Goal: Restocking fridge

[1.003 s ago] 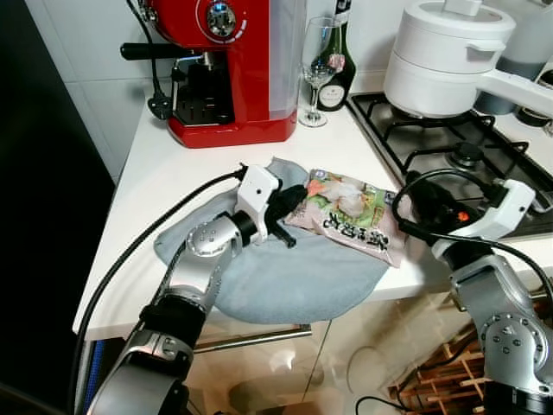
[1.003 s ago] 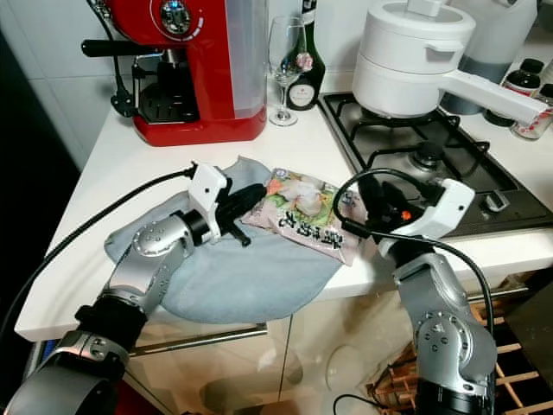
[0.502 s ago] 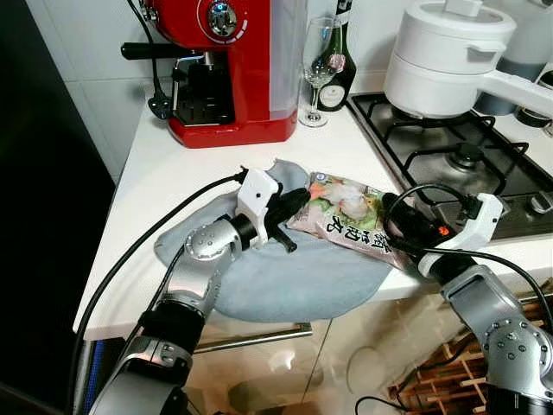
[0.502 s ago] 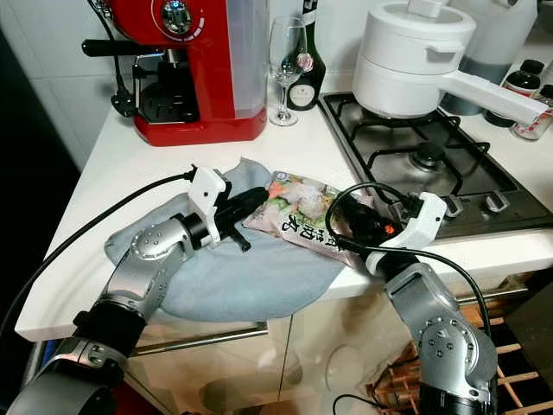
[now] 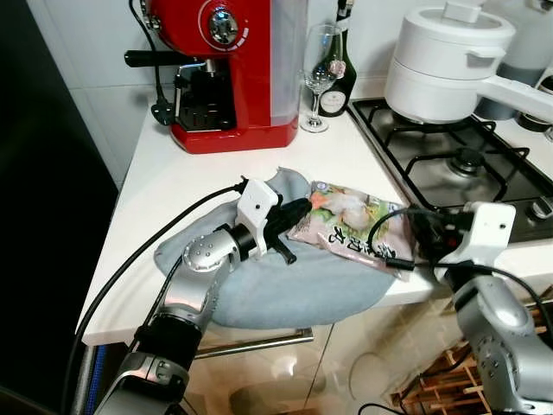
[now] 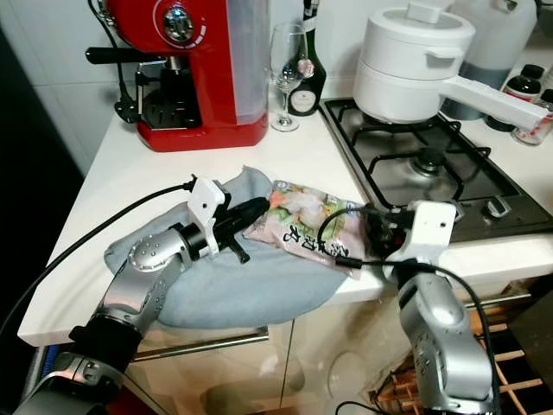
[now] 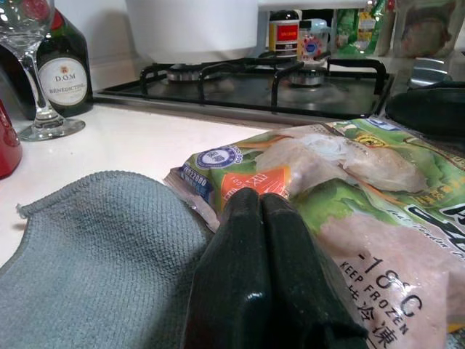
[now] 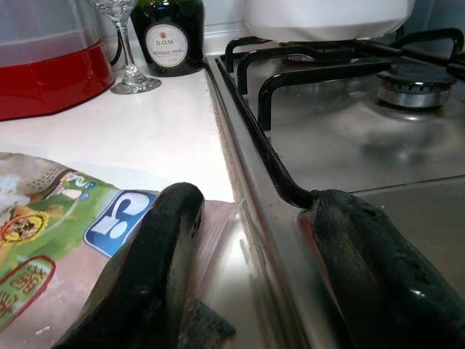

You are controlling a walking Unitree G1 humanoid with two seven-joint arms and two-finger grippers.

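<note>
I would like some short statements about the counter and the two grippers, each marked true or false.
1. The frozen food packet lies partly on the grey cloth. True.
2. The right gripper is shut. False: its fingers stand apart, one on the packet's corner.
3. The wine glass lies on its side. False: it stands upright beside the dark bottle.
4. The left gripper is shut, its tip at the packet's edge. True.
5. A white pot sits on the stove. True.

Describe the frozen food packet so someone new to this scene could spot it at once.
Find the white countertop between the red coffee machine and the gas hob. A grey cloth lies at its front edge, and the frozen food packet rests on it: the only flat, printed plastic pouch there.
</note>
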